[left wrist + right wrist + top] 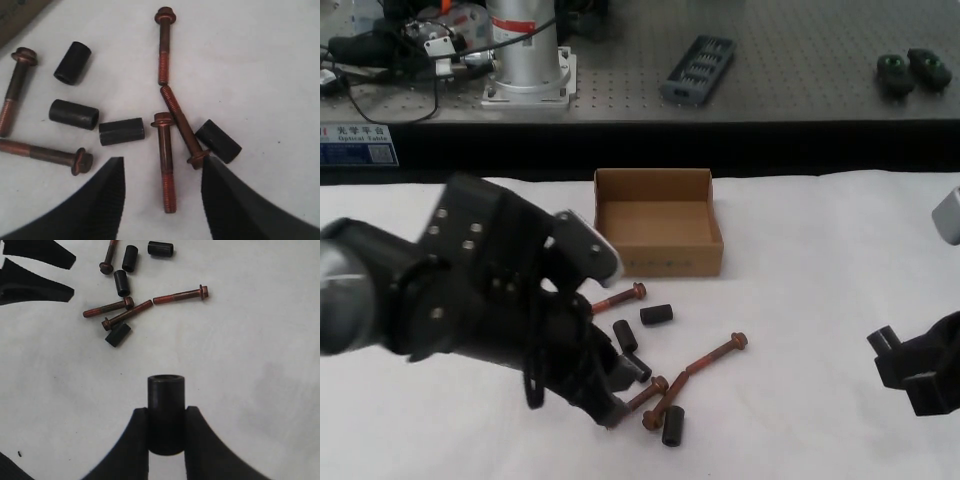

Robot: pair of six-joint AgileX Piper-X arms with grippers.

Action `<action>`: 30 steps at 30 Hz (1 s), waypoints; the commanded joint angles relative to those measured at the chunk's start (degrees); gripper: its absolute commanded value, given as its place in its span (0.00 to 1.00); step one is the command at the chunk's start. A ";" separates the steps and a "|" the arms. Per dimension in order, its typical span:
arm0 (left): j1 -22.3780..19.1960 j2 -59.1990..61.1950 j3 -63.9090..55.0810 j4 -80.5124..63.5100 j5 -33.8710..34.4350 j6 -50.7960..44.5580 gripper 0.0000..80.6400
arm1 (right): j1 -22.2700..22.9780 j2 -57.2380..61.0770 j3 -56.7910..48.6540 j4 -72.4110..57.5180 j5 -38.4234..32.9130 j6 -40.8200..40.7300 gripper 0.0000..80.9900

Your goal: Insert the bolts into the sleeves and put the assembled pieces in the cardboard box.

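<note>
Judging from how things are lying, the task is only getting started. The cardboard box (658, 225) is showing a bare floor with no assembled piece inside, and no bolt is sitting in a sleeve yet. Five loose bolts (165, 45) and four loose sleeves (74, 114) are lying scattered on the desk (800, 260) just in front of the cardboard box, on its near side, some touching or crossing one another. Every pairing and every drop into the box is therefore waiting to be done.

The right gripper (166, 412) is clenching a fifth sleeve (166, 387) around its lower half, with the open bore facing away from the wrist. By my judgement it is ready to receive a bolt. This gripper is hovering well apart from the cardboard box, off to its right and nearer the camera.

The left gripper (161, 167) is hanging low over the pile in front of the cardboard box, its fingers spread and grasping nothing. They are straddling a short bolt (164, 160), whose shank is lying between them. Picking up that bolt looks like the step in hand.
</note>
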 commanded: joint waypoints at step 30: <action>-3.25 16.30 -9.41 0.19 -6.87 9.94 0.44 | -0.34 -0.61 -0.30 0.00 -0.81 -0.66 0.03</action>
